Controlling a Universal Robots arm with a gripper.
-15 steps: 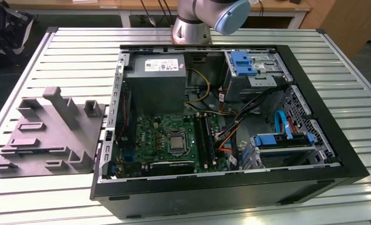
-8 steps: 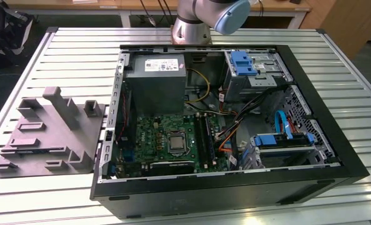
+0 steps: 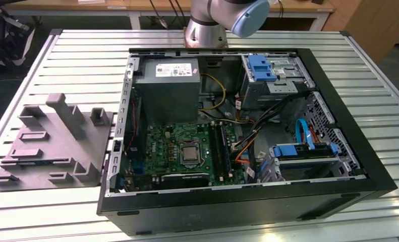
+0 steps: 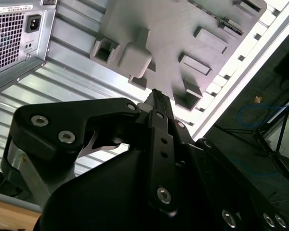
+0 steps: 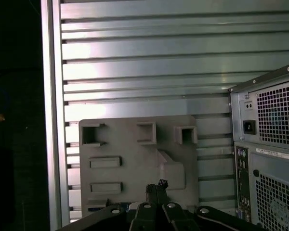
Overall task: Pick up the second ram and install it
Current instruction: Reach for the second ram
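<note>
While the ribbed aluminium worktop carries the open black computer case near its middle, the grey moulded plastic holder lies beside the case, toward the worktop's edge at the exterior view's left. Over that holder, in the second wrist view, hangs the black claw, clenched, its 2 fingertips together with nothing seen between them. The second ram, a narrow dark strip, rests across the holder's near half in the exterior view.
</note>
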